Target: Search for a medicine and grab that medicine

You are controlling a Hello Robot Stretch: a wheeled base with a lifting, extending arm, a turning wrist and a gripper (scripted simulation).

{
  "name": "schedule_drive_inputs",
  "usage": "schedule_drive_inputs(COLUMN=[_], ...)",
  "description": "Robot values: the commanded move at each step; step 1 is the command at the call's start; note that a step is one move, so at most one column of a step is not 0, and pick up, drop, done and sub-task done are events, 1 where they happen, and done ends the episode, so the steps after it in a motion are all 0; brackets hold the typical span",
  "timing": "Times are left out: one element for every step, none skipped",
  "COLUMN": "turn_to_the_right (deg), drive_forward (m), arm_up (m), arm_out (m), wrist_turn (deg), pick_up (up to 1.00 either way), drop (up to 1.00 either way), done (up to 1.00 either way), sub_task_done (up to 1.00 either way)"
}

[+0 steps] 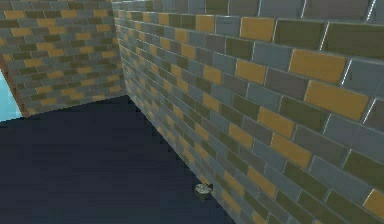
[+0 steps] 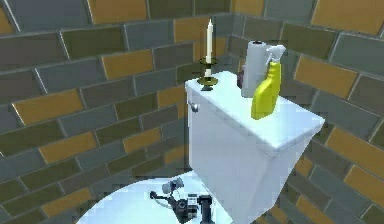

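toilet tank [image 2: 250, 150], white, carries 1 white candle in a brass holder [image 2: 208, 55] at its left corner and a yellow spray bottle [image 2: 266, 92] against a pale grey cylinder [image 2: 253, 60] at its back edge; whether either is medicine i cannot tell. dark gripper [image 2: 172, 198] below the tank's front: its spread and load i cannot tell.

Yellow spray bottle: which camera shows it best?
The arm side view: the yellow spray bottle stands in full on the toilet tank, right of a candle. The forward view looks along a brick wall and dark floor.
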Motion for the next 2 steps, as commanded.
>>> schedule_drive_inputs(turn_to_the_right=[0.0,0.0], drive_forward=[0.00,0.00], arm_up=[0.10,0.00], arm_out=[0.00,0.00], wrist_turn=[0.0,0.0], pick_up=[0.00,0.00], drop=[0.00,0.00], done=[0.00,1.00], sub_task_done=[0.00,0.00])
